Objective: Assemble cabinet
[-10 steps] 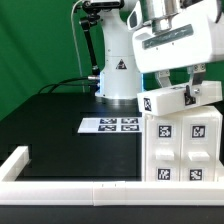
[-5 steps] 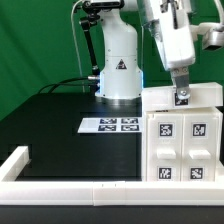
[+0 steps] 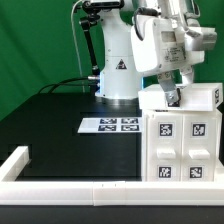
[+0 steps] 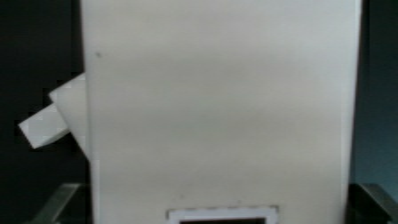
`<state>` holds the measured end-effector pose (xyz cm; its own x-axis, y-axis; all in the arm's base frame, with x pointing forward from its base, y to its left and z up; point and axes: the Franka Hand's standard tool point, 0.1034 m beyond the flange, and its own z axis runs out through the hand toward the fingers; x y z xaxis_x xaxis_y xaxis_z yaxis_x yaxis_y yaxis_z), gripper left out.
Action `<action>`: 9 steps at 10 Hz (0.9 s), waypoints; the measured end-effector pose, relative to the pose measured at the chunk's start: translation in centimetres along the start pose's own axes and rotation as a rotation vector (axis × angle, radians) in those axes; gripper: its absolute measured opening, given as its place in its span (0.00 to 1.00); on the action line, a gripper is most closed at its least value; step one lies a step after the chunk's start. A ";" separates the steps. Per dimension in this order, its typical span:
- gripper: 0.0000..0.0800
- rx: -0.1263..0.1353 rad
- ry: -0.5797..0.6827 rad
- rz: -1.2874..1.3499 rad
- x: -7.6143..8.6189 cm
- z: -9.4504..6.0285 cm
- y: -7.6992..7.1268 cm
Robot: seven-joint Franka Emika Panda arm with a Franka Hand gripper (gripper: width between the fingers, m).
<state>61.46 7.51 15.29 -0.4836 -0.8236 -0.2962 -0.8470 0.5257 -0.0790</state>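
Observation:
The white cabinet body (image 3: 184, 145) stands at the exterior view's right, its front carrying several black-and-white tags. A white top panel (image 3: 197, 98) lies flat on top of it. My gripper (image 3: 171, 93) comes down from above at the panel's middle, with its fingers at the panel's edges. In the wrist view the panel (image 4: 214, 110) fills the space between the dark fingers (image 4: 54, 202), with a tag (image 4: 222, 214) at its near edge. A small white part (image 4: 50, 115) sticks out beside it. The gripper looks shut on the panel.
The marker board (image 3: 110, 125) lies flat on the black table left of the cabinet. A long white border rail (image 3: 60, 190) runs along the front edge and turns up at the left. The arm's white base (image 3: 118, 70) stands behind the board.
The gripper turned the white panel on the cabinet body. Since then the wrist has turned over the panel.

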 end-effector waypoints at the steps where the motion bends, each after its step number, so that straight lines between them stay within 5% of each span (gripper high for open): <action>1: 0.70 -0.001 0.000 -0.021 0.0 0.0 0.0; 2: 0.91 0.000 -0.003 -0.025 -0.2 -0.1 0.1; 3: 0.97 0.007 -0.018 -0.033 -0.6 -0.8 -0.1; 6: 1.00 0.028 -0.059 -0.025 -1.8 -2.4 -0.4; 9: 1.00 0.019 -0.050 -0.120 -1.6 -2.1 -0.2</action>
<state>61.99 8.30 17.79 -0.3666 -0.8695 -0.3309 -0.8937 0.4280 -0.1347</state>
